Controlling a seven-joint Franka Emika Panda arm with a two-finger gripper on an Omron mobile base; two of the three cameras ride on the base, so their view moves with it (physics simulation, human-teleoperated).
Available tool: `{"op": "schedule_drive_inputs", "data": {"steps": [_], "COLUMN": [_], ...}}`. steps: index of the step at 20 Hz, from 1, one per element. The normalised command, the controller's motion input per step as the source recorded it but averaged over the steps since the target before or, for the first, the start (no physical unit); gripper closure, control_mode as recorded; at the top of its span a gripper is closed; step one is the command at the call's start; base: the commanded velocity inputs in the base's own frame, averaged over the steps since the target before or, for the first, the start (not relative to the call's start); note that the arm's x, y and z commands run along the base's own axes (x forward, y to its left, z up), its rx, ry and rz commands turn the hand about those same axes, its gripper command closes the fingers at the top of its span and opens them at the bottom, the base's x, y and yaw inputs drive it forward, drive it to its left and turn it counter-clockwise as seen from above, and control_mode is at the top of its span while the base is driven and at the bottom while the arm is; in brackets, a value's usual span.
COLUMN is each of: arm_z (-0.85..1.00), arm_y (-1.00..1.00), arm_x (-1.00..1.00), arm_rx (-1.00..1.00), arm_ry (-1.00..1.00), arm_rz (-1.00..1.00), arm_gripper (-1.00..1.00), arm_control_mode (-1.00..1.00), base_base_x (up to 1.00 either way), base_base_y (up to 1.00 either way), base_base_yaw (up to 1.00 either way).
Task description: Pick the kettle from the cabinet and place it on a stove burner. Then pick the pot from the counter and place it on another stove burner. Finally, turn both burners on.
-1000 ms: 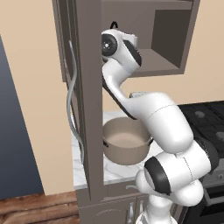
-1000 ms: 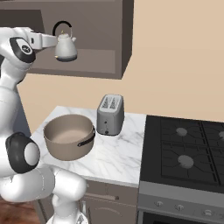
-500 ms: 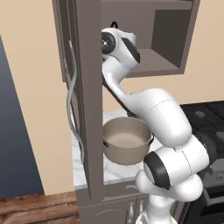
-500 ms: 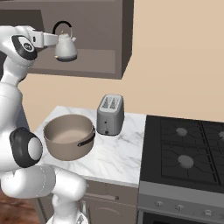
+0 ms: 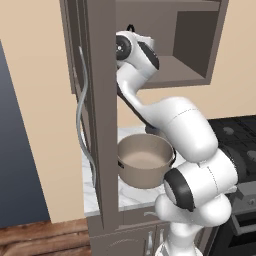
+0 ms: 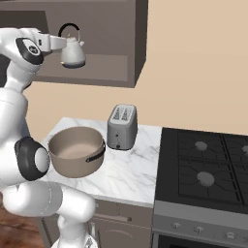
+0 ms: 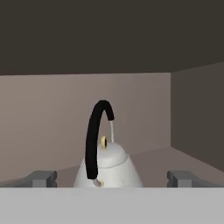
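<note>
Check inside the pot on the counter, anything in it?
The pot looks empty: the right base view shows a pale bare floor and far wall. Its near rim covers part of the floor on that side, so anything flat there is hidden.

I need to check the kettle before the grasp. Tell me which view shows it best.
The right base view: the whole kettle stands on the cabinet shelf, handle and spout in profile. The hand view shows it close, handle edge-on, its base cut off. The left base view shows just the handle top behind the arm.
</note>
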Motion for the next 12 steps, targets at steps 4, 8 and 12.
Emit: {"op": "schedule_drive_inputs", "data": {"steps": [4,8,12], "arm_z": [0.00,0.00,0.00], "arm_y": [0.01,0.00,0.02], "arm_x": [0.14,0.11,0.12], "arm_rx": [0.00,0.00,0.00], "arm_ry": [0.00,0.00,0.00], "arm_rz": [0.00,0.00,0.00], "arm_gripper": [-1.00,-1.00,-1.00], "arm_control_mode": [-1.00,-1.00,-1.00], "base_base_x": [0.00,0.00,0.00], "base_base_y": [0.00,0.00,0.00], "base_base_yaw": [0.00,0.00,0.00]}}
